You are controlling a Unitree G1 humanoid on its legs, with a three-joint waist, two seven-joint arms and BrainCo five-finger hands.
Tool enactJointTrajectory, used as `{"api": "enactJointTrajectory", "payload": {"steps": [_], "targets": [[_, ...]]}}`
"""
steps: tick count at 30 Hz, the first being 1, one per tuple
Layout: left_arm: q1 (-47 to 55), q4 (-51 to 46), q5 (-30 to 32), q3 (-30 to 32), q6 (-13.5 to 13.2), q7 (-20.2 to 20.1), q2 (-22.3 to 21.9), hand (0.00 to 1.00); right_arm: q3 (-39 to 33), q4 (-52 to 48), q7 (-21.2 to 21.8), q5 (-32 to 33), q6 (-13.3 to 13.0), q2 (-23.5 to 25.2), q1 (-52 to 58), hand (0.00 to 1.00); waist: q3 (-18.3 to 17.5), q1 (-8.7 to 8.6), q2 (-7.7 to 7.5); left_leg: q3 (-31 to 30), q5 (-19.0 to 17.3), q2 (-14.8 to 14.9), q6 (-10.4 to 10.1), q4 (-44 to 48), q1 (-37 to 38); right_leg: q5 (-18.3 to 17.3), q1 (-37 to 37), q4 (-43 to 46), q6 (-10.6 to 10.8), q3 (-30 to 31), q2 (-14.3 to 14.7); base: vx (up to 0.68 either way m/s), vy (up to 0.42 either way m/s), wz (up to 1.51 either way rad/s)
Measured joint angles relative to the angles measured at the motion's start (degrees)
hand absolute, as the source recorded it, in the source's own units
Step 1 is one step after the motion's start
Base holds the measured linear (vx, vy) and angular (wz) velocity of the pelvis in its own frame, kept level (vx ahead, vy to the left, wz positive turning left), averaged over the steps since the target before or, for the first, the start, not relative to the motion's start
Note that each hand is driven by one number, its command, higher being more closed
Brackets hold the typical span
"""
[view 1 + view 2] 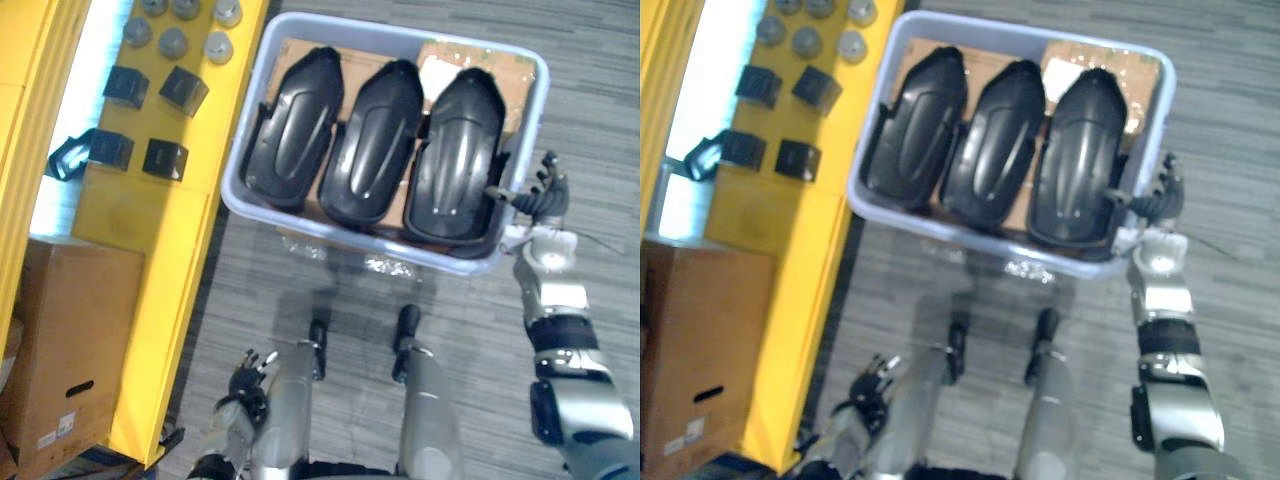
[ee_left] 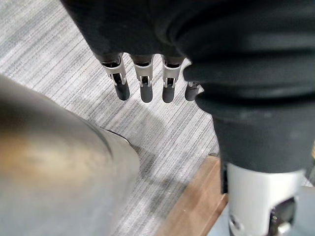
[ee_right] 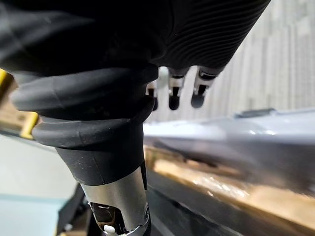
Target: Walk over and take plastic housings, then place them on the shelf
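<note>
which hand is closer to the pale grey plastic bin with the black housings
Right. The right hand is beside the pale grey plastic bin's near right corner. The left hand hangs low beside the yellow shelf, well short of the bin.

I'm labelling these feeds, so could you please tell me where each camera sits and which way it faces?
Left eye view: on the head, looking down at the grey bin of black housings; left robot hand low, right robot hand by its rim.
Right eye view: beside it; shares that whole scene.
Left wrist view: along the left robot hand, onto carpet.
Right wrist view: along the right robot hand, onto the bin's wall.
</note>
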Motion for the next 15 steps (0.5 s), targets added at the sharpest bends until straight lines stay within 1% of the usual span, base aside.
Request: {"api": "enactJointTrajectory", "payload": {"steps": [1, 2, 3, 6, 8, 10, 11, 13, 15], "targets": [[0.0, -0.5, -0.2, 0.0, 0.0, 0.1, 0.0, 0.00, 0.0, 1.0, 0.7, 0.0, 0.6, 0.0, -0.5, 0.00, 0.0, 0.00, -0.01, -0.1, 0.0, 0.0, 0.0, 0.5, -0.3, -0.4, -0.3, 0.7, -0.1, -0.3, -0.2, 0.00, -0.020, 0.13], [0.0, -0.9, -0.3, 0.0, 0.0, 0.2, 0.0, 0.00, -0.3, 1.0, 0.8, -0.1, 0.6, 0.0, -0.8, 1.00, -0.1, 0.03, -0.09, -0.1, 0.0, 0.0, 0.0, 0.7, -0.9, -0.9, -1.0, 1.7, -0.2, -0.5, -0.4, -0.01, -0.021, 0.14], [-0.2, -0.9, -0.3, 0.0, 0.0, 0.3, 0.0, 0.00, -0.5, 1.1, 0.9, -0.1, 0.7, -0.1, -1.0, 1.00, -0.1, 0.04, -0.10, -0.2, 0.0, 0.0, 0.0, 0.9, -1.3, -1.1, -1.4, 2.1, -0.1, -0.5, -0.5, -0.02, -0.021, 0.10], [-0.4, -1.3, -0.5, 0.0, 0.0, 0.3, -0.1, 0.00, -1.0, 2.2, 1.2, -0.1, 1.9, -0.6, -2.7, 1.00, -0.1, 0.00, -0.10, -0.1, 0.0, 0.0, 0.0, 1.7, -2.0, -1.8, -2.4, 3.7, -0.3, -0.7, -0.9, -0.02, -0.009, 0.02], [-0.3, -1.3, -2.0, 0.0, 0.0, 0.3, -0.1, 0.00, -0.8, 4.3, 1.9, -1.0, 3.5, -2.0, -4.2, 1.00, -0.1, -0.01, -0.11, -0.2, -0.1, 0.0, -0.2, 2.3, -2.4, -2.7, -2.9, 4.7, -0.7, -1.9, -1.8, -0.04, -0.011, 0.06], [-0.4, -1.4, -2.1, 0.0, 0.0, 0.3, 0.0, 0.00, -0.8, 5.5, 2.0, -2.2, 4.7, -2.7, -5.1, 1.00, -0.1, -0.04, -0.11, -0.8, -0.2, 0.1, -0.4, 2.7, -3.0, -2.8, -3.1, 5.3, -0.8, -3.6, -2.4, -0.04, -0.021, 0.12], [-0.4, -1.5, -2.1, 0.0, 0.0, 0.3, 0.0, 0.00, -0.8, 5.7, 2.0, -2.8, 5.1, -3.0, -5.2, 1.00, -0.1, 0.03, -0.11, -1.0, -0.2, 0.1, -0.4, 2.7, -3.1, -2.9, -3.1, 5.5, -0.9, -3.7, -2.5, -0.03, -0.030, 0.15], [-0.4, -1.6, -2.1, 0.0, 0.0, 0.3, -0.1, 0.00, 1.1, 6.4, 1.9, -5.8, 7.3, -3.6, -5.8, 1.00, -0.1, 0.27, -0.11, -1.3, -0.1, 0.1, -0.6, 2.8, -3.0, -3.4, -3.2, 6.4, -1.1, -3.9, -2.6, -0.01, -0.027, 0.07], [-0.4, -1.6, -2.0, 0.0, 0.0, 0.2, -0.1, 0.00, 2.4, 7.5, 1.6, -7.3, 8.2, -3.6, -6.8, 1.00, -0.1, 0.31, -0.11, -1.3, -0.1, 0.1, -0.7, 2.9, -3.0, -3.6, -3.4, 6.8, -1.2, -3.9, -2.6, 0.00, 0.000, 0.00]]}}
